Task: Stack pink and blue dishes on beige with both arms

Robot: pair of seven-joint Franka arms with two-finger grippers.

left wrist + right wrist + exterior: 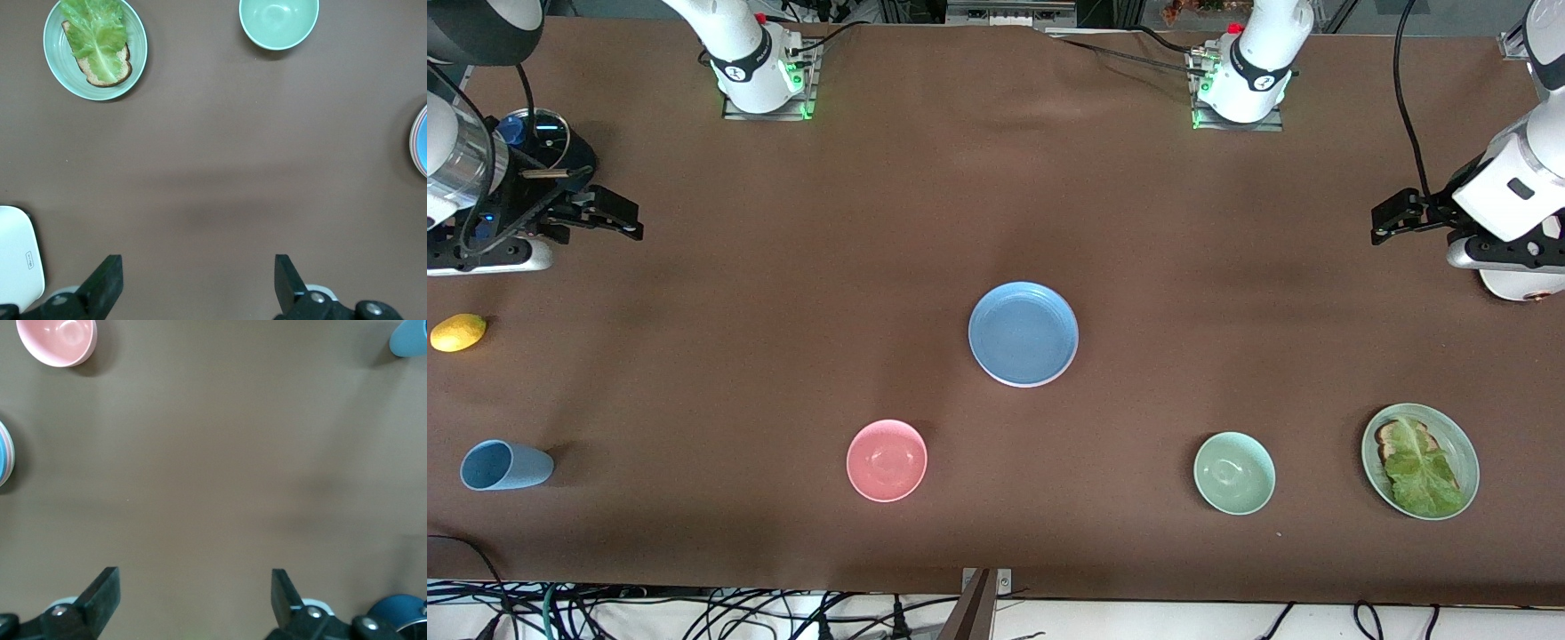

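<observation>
While both claws hang agape at table ends — left claw (1380,222), right claw (633,227) — blue plate (1023,333) mid-table, well apart.

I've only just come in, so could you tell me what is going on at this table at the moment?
Nothing is being handled right now. A blue plate lies mid-table on top of a stack; its edge shows pink and pale layers beneath. The left gripper and right gripper are both open and empty, each over its own end of the table. Nearer the front camera sit a pink bowl, a green bowl, a green plate with bread and lettuce, a blue cup and a lemon.
</observation>
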